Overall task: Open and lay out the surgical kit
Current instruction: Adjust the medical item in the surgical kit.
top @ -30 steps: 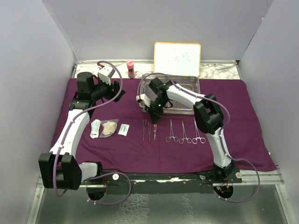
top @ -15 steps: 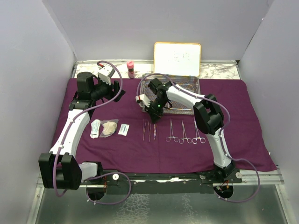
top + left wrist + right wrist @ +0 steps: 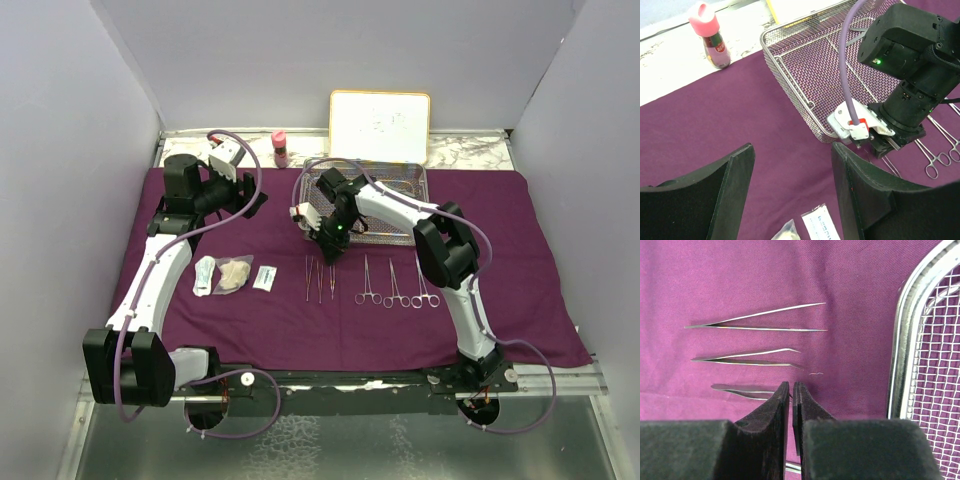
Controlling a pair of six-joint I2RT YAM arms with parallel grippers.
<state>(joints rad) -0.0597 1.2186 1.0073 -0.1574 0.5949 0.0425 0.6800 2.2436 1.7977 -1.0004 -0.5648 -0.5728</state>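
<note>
The dark purple cloth (image 3: pixel 250 325) lies spread flat with the wire-mesh tray (image 3: pixel 420 172) at its back. Two slim forceps (image 3: pixel 755 322) (image 3: pixel 745 356) lie side by side on the cloth. A third forceps (image 3: pixel 742 389) lies to the right of them, and its tip runs in between the fingers of my right gripper (image 3: pixel 791 385). That gripper stands low over the cloth, just in front of the tray's rim (image 3: pixel 900 340), jaws closed to a thin slit. Three ring-handled clamps (image 3: pixel 395 285) lie to the right. My left gripper (image 3: pixel 792 150) hovers open and empty over the cloth's back left.
A white packet (image 3: pixel 205 275), gauze (image 3: pixel 235 272) and a small packet (image 3: pixel 265 278) lie left of the forceps. A pink-capped bottle (image 3: pixel 280 148) and a framed whiteboard (image 3: pixel 380 125) stand behind the cloth. Side walls close in on both sides.
The right gripper's jaws have eased apart by a hair. Otherwise both arms and all the instruments stay where they were.
</note>
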